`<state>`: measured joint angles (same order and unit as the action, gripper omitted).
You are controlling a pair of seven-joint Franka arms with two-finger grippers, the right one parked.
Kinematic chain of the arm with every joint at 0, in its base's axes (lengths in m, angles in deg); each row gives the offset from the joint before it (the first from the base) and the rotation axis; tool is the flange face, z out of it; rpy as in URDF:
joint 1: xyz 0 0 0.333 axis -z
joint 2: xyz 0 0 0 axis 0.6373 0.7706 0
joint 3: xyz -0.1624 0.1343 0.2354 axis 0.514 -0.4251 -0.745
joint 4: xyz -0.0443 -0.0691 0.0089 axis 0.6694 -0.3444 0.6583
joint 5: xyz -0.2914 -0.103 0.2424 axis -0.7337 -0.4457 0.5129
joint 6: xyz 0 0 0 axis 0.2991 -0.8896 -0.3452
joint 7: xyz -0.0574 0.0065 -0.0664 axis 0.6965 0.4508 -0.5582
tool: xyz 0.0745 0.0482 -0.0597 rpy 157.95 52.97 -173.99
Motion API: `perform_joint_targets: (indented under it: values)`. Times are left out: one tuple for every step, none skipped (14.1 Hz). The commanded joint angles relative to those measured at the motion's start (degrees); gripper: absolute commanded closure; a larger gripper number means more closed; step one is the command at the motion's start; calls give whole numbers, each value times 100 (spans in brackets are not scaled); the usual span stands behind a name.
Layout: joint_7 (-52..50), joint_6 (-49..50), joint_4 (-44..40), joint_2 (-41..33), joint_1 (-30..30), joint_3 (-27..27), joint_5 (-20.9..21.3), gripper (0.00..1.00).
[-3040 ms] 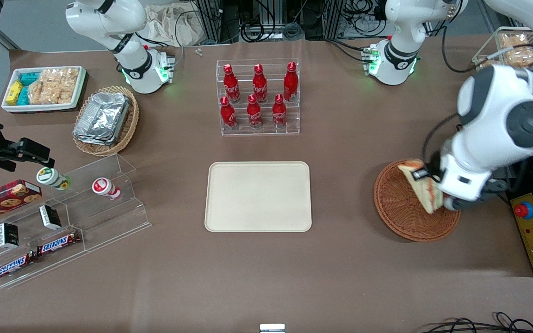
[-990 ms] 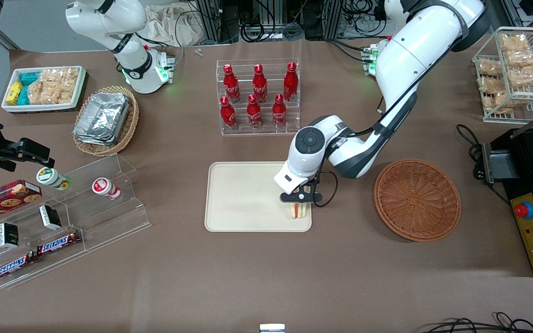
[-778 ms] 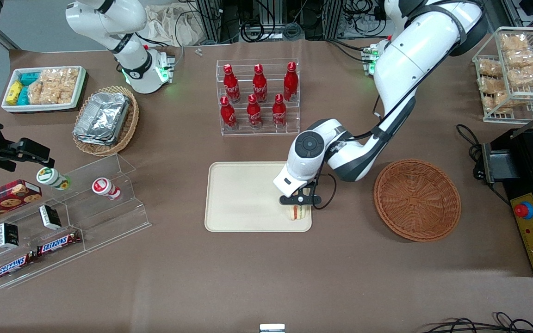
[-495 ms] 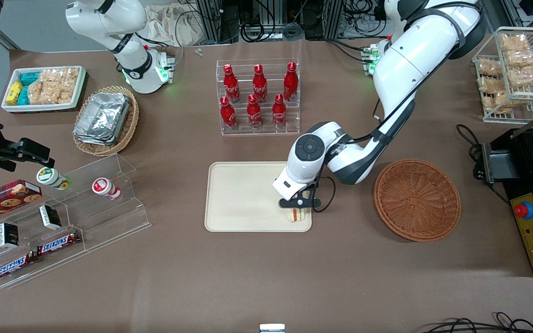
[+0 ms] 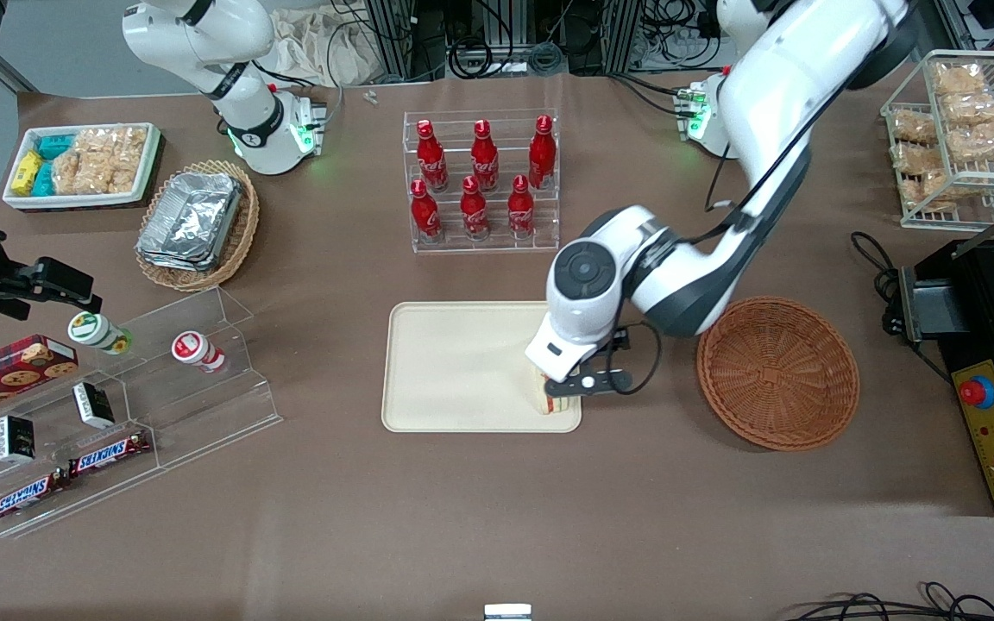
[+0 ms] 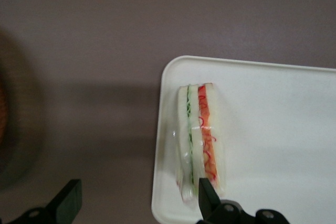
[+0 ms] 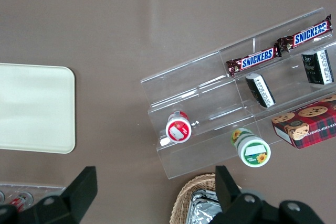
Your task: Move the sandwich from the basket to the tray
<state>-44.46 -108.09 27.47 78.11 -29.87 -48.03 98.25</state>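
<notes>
- Now sandwich stands on edge in tray, at the corner nearest basket.
- End effector spread wide, released, just above it.
- Risk: sandwich probably tips if a finger clips it.

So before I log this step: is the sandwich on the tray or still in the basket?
On the tray: the sandwich rests near its corner, the basket holds nothing, the end effector above is open.

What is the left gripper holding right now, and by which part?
Nothing. The gripper is open above the tray, fingers spread, and the sandwich rests on the tray near its corner.
</notes>
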Motion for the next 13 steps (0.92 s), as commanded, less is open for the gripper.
perform_joint_targets:
  values:
    - [162, 291, 208, -839, -522, 9, -590, 0]
    - [433, 562, 182, -1006, -724, 9, -914, 0]
    - [645, 843, 138, -1217, -839, 0, -1118, 0]
    - [795, 1020, 146, -1445, -1058, -9, -1146, 0]
    - [883, 1074, 155, -1569, -1347, 9, -1181, 0]
    - [936, 1083, 155, -1684, -1559, 9, -1329, 0]
    - [1067, 1092, 208, -1841, -1726, 0, -1444, 0]
    - [1286, 1231, 295, -2000, -1937, 0, -1480, 0]
    - [1689, 1432, 348, -2149, -2104, -35, -1567, 0]
    - [2206, 1626, 366, -2299, -2123, -235, -1733, 0]
    - [2716, 1706, 401, -2422, -1967, -785, -1865, 0]
    - [3208, 1698, 567, -2667, -1609, -1339, -2128, 0]
    - [3770, 1646, 856, -2939, -1344, -1988, -2391, 0]
